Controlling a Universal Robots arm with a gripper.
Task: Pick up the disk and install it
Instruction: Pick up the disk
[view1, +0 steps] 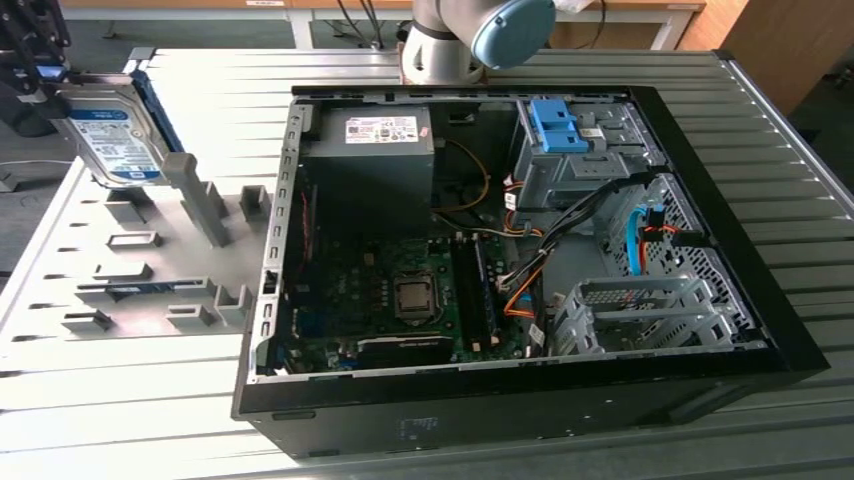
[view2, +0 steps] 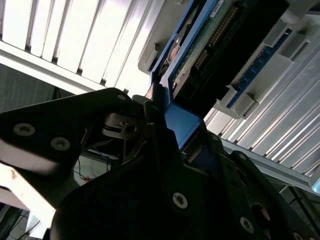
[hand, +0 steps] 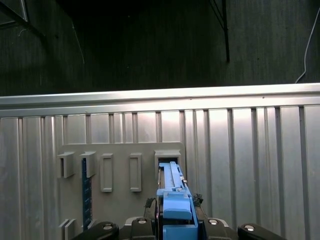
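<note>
Clamping the flat silver disk with its white-and-blue label and blue plastic carrier frame (view1: 118, 138) firmly in the black claw (view1: 56, 85), gripping along the frame's upper edge. Holding it upright toward ten o'clock of the ribbed metal table (view1: 134, 430), hanging just above the grey slotted holder plate (view1: 147, 265). Staying well apart from the open black computer case (view1: 534, 410), lying at three o'clock from the disk.
</note>
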